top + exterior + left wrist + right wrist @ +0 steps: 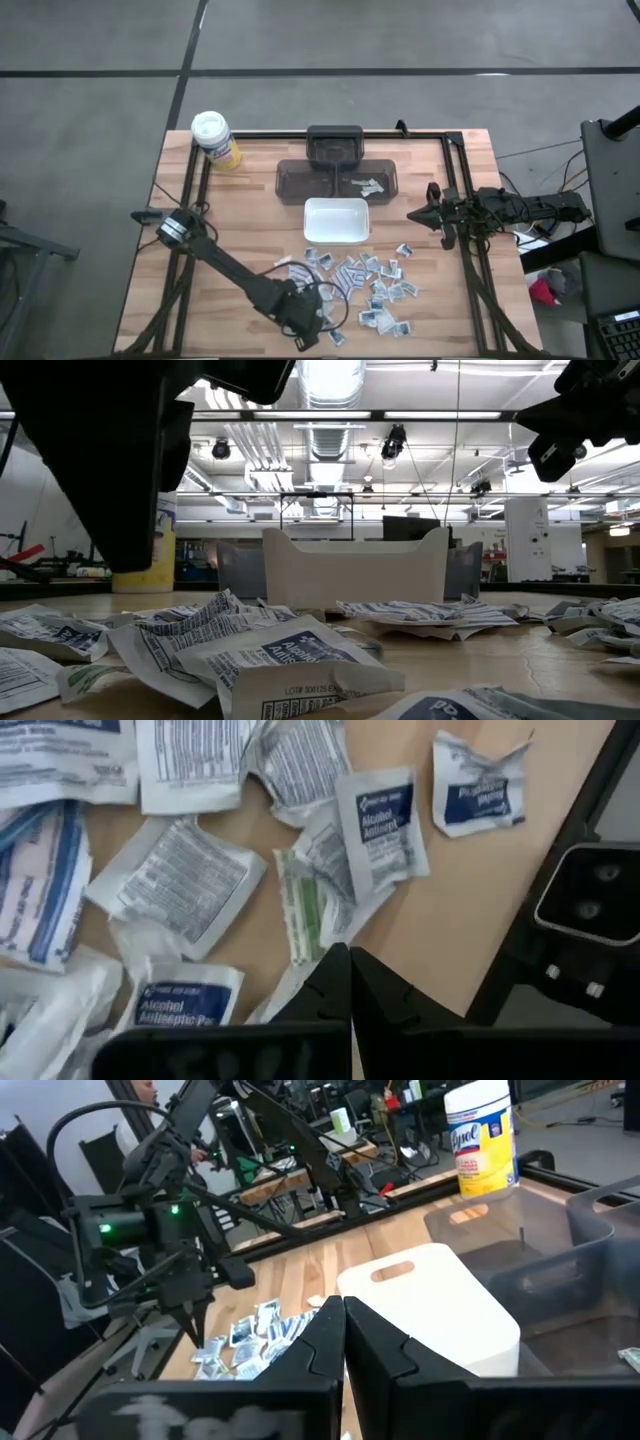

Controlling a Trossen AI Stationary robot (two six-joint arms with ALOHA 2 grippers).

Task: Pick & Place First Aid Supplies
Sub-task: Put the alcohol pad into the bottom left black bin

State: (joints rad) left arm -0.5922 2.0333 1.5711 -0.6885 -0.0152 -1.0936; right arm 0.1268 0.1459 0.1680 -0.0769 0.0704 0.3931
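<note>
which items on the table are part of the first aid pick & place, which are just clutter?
Job:
- scattered small flat white and grey sealed packets with blue print
- white rectangular plastic tray
- left end effector, shut, over the pile
- right end effector, shut, waiting beside the tray
- dark translucent plastic bin, a few packets inside

Just lying about:
- yellow wipes canister with white lid

Left arm (235, 270): matte black, jointed links, round silver-faced joint at 9 o'clock of table, thin black cables, green indicator lights. Right arm (500, 208): same black build. Fingers (335, 985): dark, wedge-tipped.
</note>
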